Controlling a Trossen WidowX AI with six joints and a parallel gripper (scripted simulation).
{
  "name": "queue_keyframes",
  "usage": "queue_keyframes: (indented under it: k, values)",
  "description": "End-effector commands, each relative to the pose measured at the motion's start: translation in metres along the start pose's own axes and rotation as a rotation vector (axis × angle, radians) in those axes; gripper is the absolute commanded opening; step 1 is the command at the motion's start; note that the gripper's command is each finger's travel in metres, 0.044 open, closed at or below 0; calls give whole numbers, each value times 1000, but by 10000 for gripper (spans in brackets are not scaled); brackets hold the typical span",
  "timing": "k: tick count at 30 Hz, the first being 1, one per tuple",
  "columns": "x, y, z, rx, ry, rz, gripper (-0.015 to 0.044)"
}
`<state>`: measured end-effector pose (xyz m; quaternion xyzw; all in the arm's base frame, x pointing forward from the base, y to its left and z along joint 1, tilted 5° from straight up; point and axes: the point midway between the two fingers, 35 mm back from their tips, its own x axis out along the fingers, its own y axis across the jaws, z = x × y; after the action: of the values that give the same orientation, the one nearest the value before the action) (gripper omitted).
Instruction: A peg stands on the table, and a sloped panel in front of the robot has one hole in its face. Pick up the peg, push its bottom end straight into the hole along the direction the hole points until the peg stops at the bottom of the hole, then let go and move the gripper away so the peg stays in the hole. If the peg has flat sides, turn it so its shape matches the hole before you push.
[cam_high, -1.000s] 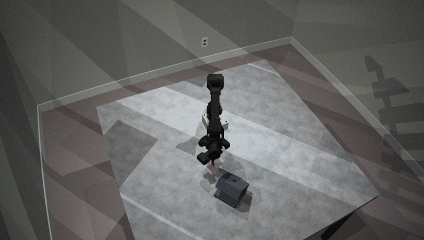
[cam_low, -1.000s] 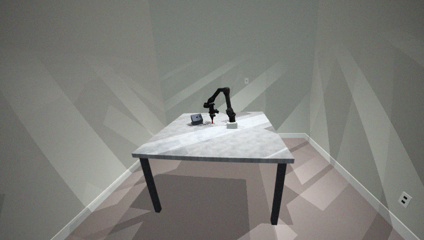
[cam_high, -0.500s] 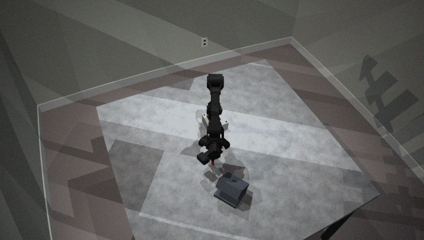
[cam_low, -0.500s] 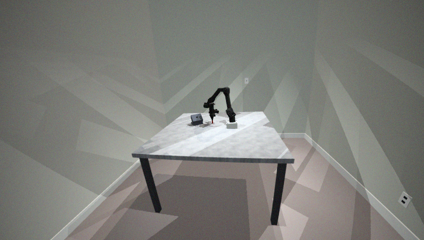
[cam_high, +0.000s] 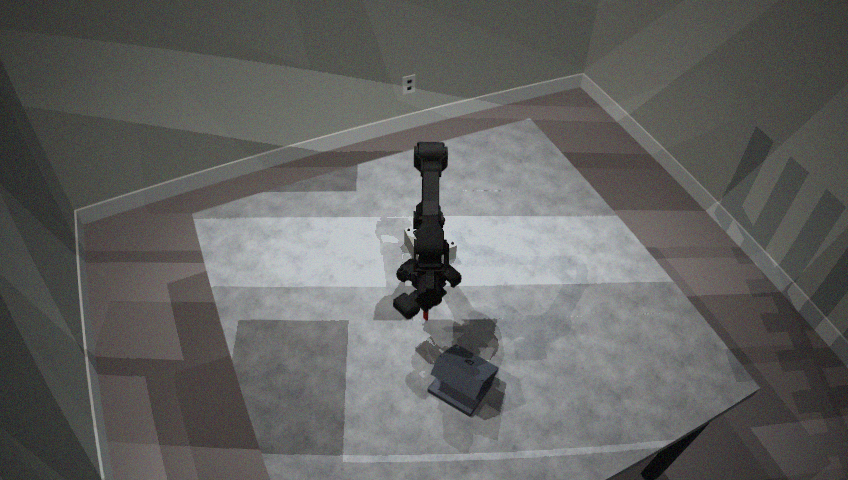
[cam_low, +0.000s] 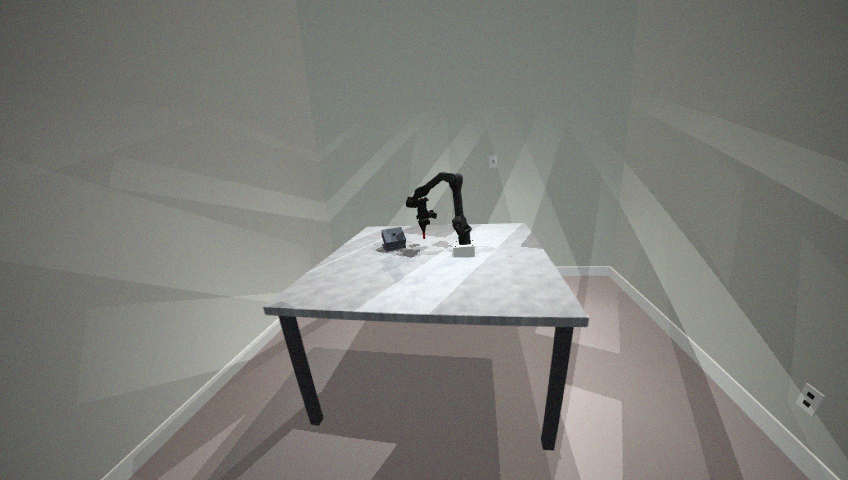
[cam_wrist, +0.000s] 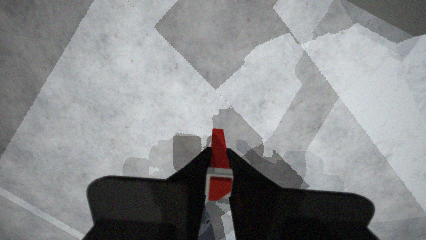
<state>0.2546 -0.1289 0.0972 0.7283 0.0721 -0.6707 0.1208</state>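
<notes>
My gripper (cam_high: 426, 306) (cam_low: 423, 229) (cam_wrist: 218, 152) is shut on the red peg (cam_high: 425, 315) (cam_low: 423, 236) (cam_wrist: 220, 189), which has a pale grey band near its top end. The peg points down from the fingertips and looks flat-sided. Its lower end appears to be a little above the table. The dark blue-grey sloped block (cam_high: 457, 380) (cam_low: 393, 242) stands apart from the peg, in front of the arm. Its hole (cam_high: 469, 361) (cam_low: 393, 234) shows as a small dark mark in the face. The hole's exact shape is too small to tell.
The table (cam_high: 285, 392) (cam_low: 416, 285) carries the arm's pale base (cam_low: 464, 251) and the block. Patches of light and shadow cross the top. Table edges show in the top and exterior views, with walls beyond.
</notes>
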Motion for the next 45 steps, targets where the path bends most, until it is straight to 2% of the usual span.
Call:
queue_keyframes:
  k: [1,10,45]
  values:
    - [-17,0,0,2,6,0,0]
    - [-27,1,-2,-34,2,11,0]
    - [-43,-1,-45,-542,-65,159,0]
